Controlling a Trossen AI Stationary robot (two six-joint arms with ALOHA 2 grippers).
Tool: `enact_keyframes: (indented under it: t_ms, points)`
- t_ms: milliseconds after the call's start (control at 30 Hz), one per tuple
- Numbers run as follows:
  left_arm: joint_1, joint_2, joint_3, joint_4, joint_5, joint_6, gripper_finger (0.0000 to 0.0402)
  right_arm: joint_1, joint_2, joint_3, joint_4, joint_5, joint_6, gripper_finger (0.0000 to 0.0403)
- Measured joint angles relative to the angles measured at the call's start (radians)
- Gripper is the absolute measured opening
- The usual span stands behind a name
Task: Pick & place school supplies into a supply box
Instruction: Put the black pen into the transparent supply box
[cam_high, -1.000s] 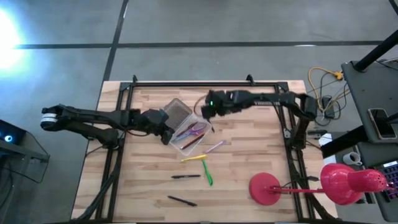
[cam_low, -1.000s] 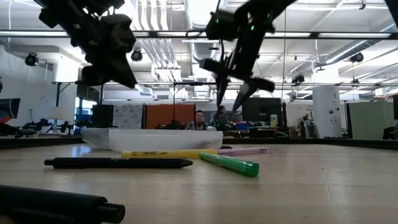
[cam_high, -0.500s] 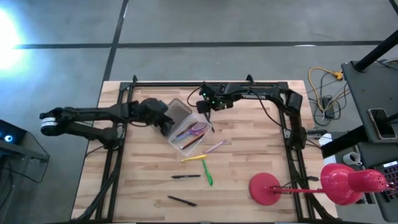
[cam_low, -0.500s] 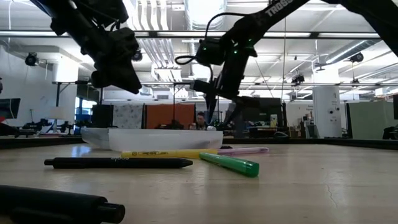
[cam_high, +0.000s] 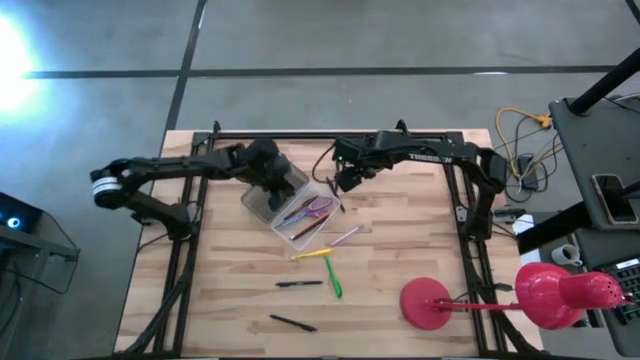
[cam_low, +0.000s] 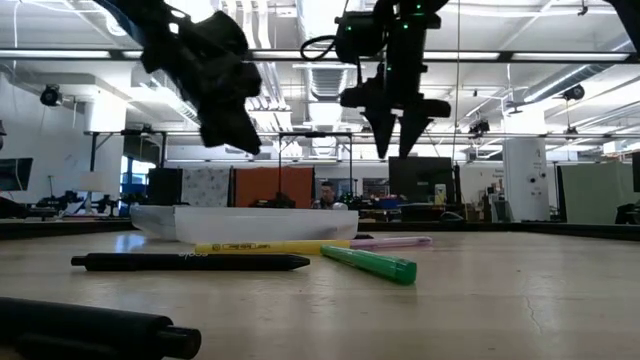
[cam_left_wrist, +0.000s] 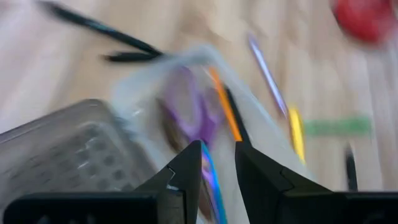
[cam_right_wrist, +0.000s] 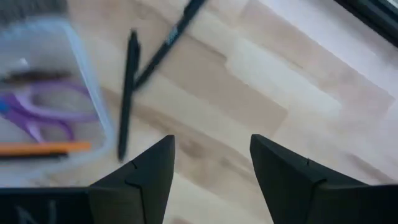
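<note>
The clear supply box (cam_high: 281, 226) lies open mid-table with its ribbed grey lid (cam_left_wrist: 68, 149) beside it. It holds purple scissors (cam_left_wrist: 189, 112), an orange pen (cam_left_wrist: 225, 112) and other pens. My left gripper (cam_high: 287, 187) hovers over the lid and the box's far end, with only a narrow gap between its fingers (cam_left_wrist: 217, 155) and nothing held. My right gripper (cam_high: 344, 184) hangs open and empty, fingers pointing down (cam_low: 392, 145), just beyond the box's far right side, over two black pens (cam_right_wrist: 127, 93).
Loose on the table nearer the front lie a purple pen (cam_high: 345, 237), a yellow one (cam_high: 308, 256), a green marker (cam_high: 334, 278) and two black pens (cam_high: 300, 284) (cam_high: 292, 322). The red lamp's round base (cam_high: 430, 302) stands at the near right.
My left gripper has drawn back from the box's near left side, going level toward the table's far edge, and now hangs over the lid. My right gripper dipped toward the box's far side, then rose and turned, so its fingers now point straight down.
</note>
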Motion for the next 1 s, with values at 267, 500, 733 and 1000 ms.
enact_keyframes:
  t_ms: [267,500,733,1000]
  points:
    - [-0.092,-0.026,0.004,-0.11,-0.002,0.131,0.0081,0.104,0.002,-0.019,-0.007,0.064,0.06,0.0201]
    - [-0.061,-0.056,-0.015,-0.098,-0.041,-0.017,0.0081,0.1,0.01,-0.024,0.047,0.075,0.216,0.0201]
    - [-0.066,-0.098,-0.015,-0.115,-0.041,0.041,0.0081,0.039,0.011,-0.031,0.206,0.053,0.224,0.02]
    - [-0.071,-0.175,-0.015,-0.121,-0.04,-0.04,0.0081,-0.087,0.159,-0.007,0.249,-0.095,0.157,0.0178]
